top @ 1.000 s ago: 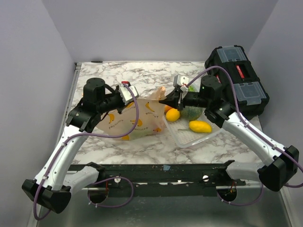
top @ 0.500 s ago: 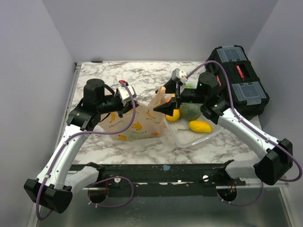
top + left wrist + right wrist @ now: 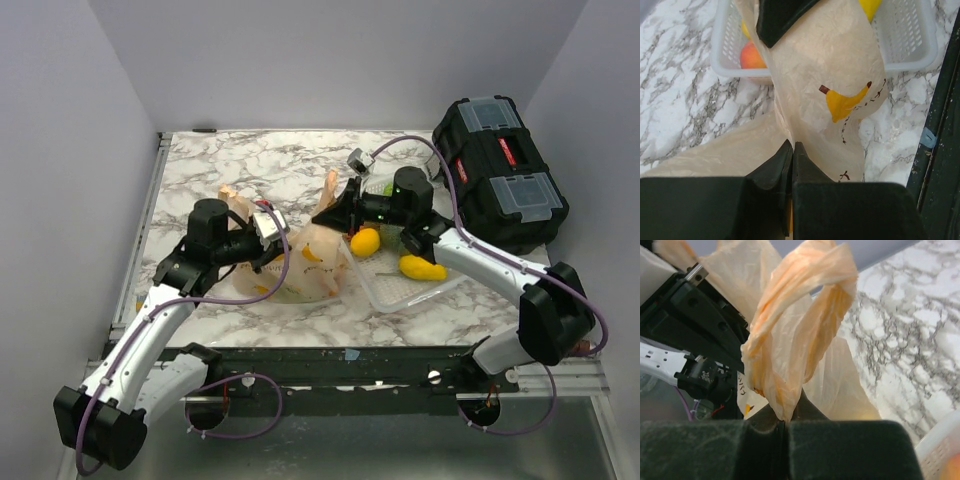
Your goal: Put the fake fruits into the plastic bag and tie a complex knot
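Observation:
The pale-orange plastic bag (image 3: 312, 265) with banana prints lies bunched on the marble table between my two arms. My left gripper (image 3: 272, 238) is shut on a fold of the bag (image 3: 840, 95), pinched at the fingertips (image 3: 791, 146). My right gripper (image 3: 326, 212) is shut on a twisted handle loop (image 3: 800, 325) that stands up from its jaws (image 3: 785, 417). Fake fruits sit in the white lattice basket (image 3: 390, 290): two yellow ones (image 3: 365, 242) (image 3: 422, 268) and a green one (image 3: 392, 232). A peach-red fruit (image 3: 752, 55) shows in the left wrist view. The knot is out of view.
A black toolbox (image 3: 500, 170) stands at the back right. The basket (image 3: 912, 37) lies right next to the bag. Another handle strip (image 3: 236, 196) sticks up behind the left arm. A black rail (image 3: 340, 365) runs along the table's near edge.
The right gripper has swung left and lower, carrying the handle loop. The left gripper has come nearer and lower with its fold. The bag has bunched narrower between them.

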Motion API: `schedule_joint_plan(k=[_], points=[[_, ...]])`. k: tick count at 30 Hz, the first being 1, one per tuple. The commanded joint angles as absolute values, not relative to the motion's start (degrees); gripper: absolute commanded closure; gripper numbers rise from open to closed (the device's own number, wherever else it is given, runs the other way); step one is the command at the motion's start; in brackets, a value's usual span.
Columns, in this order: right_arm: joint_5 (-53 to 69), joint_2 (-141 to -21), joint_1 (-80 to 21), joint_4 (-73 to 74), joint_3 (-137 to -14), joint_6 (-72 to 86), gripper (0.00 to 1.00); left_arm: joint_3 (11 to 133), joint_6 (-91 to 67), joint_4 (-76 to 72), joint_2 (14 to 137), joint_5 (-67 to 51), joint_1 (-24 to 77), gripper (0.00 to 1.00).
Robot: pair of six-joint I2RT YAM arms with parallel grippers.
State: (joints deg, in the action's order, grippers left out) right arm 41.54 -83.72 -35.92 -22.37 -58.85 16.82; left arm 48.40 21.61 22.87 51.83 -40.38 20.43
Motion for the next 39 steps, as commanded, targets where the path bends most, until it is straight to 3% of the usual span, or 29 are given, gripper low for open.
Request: schedule_joint_plan(k=[1,6,9,12,14,21,28,30,32,34,35,37,39], points=[[35.5,-86.2,-35.9,-26.9,-57.3,20.1,0.99,42.4,22.8,22.3,51.8,-35.1,23.3,1.00],[40.1,-88.1,-36.3,-25.7,-57.7,15.3,0.99,42.3,23.3,26.4,55.5,-33.4,26.4,1.00],[43.9,-87.4,-36.6,-23.2,-58.0,9.5,0.99,47.2,23.8,31.1,54.7,-40.4,26.1,0.80],[48.3,-86.5,-36.9,-19.0,-59.6,3.5,0.99,52.1,16.0,27.8,51.0,-45.8,24.0,0.47],[50.5,-86.3,-37.2,-16.1,-61.0,-0.3,0.99,55.7,9.8,24.2,50.2,-46.9,23.0,0.34],[52.1,-85.8,-39.1,-9.6,-64.4,-11.0,0.99,66.5,0.9,21.1,57.1,-41.7,22.8,0.23],[50.2,-85.8,-41.2,-8.0,-66.2,-13.1,0.99,66.3,-5.2,14.0,60.9,-43.2,23.5,0.15],[49.7,-85.6,-41.5,-7.6,-66.2,-13.3,0.99,66.2,-6.5,13.1,61.9,-42.9,23.6,0.16],[49.5,-85.3,-41.7,-7.6,-65.9,-13.5,0.95,66.0,-7.9,12.4,62.9,-42.3,23.6,0.27],[49.1,-84.8,-41.8,-7.8,-65.7,-12.7,0.88,66.0,-9.3,11.9,63.3,-42.7,23.6,0.53],[48.5,-84.5,-41.8,-8.5,-65.3,-11.1,0.83,65.7,-10.1,11.1,63.2,-43.3,23.6,0.72],[45.0,-83.7,-41.8,-11.9,-64.0,-5.4,0.67,64.4,-12.7,8.0,62.0,-44.8,23.4,0.97],[38.4,-82.9,-41.8,-18.2,-61.8,4.3,0.42,63.1,-15.0,5.5,60.7,-44.8,23.4,1.00]])
